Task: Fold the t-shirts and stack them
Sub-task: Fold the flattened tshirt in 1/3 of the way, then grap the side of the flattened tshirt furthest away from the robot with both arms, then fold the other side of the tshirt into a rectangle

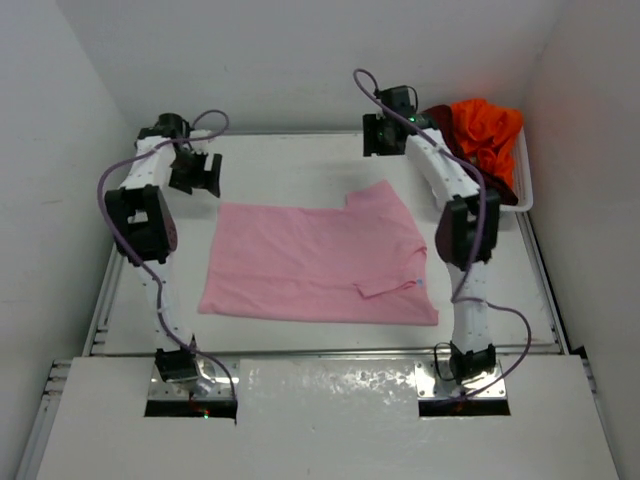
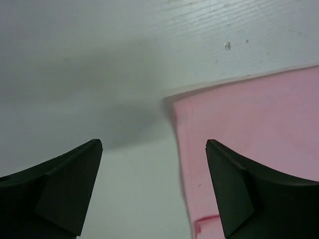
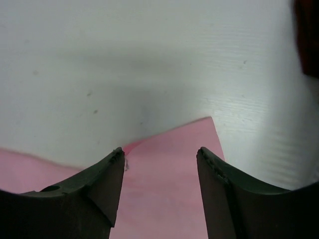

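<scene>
Top external: one pink t-shirt (image 1: 310,265)

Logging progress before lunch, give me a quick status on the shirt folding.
Left gripper open, empty, beside pink shirt corner. Right gripper open, empty, over its far edge. Shirt spread flat. Orange shirt in basket, nothing blocking.

I'm looking into what is reading as a robotics lab cell: plain white panels (image 1: 300,60) are boxing in a white bench (image 1: 300,165), with the left arm (image 1: 140,215) and right arm (image 1: 462,230) sitting bolted at its near edge.
</scene>
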Motion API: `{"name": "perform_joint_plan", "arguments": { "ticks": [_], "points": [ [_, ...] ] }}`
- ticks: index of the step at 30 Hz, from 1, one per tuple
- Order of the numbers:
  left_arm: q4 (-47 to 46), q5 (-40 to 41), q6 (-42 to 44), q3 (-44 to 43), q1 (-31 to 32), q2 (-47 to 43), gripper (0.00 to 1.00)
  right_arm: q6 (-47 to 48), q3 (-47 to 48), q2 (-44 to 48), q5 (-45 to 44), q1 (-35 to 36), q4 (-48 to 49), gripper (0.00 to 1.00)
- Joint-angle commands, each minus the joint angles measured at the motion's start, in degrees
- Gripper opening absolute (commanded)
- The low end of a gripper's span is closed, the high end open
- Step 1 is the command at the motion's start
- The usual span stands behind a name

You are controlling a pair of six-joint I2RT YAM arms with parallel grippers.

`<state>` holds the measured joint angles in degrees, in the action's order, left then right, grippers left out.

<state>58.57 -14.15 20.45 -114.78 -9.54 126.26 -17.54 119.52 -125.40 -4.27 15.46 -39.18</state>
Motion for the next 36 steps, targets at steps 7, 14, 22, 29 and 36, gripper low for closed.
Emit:
{"name": "perform_joint_plan", "arguments": {
  "ticks": [7,14,22,29,36],
  "points": [
    [-8.63,-4.83,-6.65,5.52,2.77,2.06,0.86,-0.13,3.78,-18.02,-3.9,-2.28,2.7,0.65],
    [-12.42,-5.89,-8.23,11.77,4.09,3.38,0.84,2.33,6.7,-22.26,-4.87,-2.37,-0.11,0.65],
    [-15.41,-10.97,-7.45,15.21,4.53,2.14,0.41,2.42,-2.2,-18.38,-0.14,-2.46,4.73,0.57],
    [-16.99,-10.82,-5.6,16.52,5.59,0.4,0.0,0.67,-7.7,-16.81,4.01,-2.54,8.94,0.0],
    [-21.11,-4.84,3.97,27.73,5.15,-16.0,0.0,0.57,-29.57,5.92,6.03,-3.95,18.77,0.0]
  ]
}}
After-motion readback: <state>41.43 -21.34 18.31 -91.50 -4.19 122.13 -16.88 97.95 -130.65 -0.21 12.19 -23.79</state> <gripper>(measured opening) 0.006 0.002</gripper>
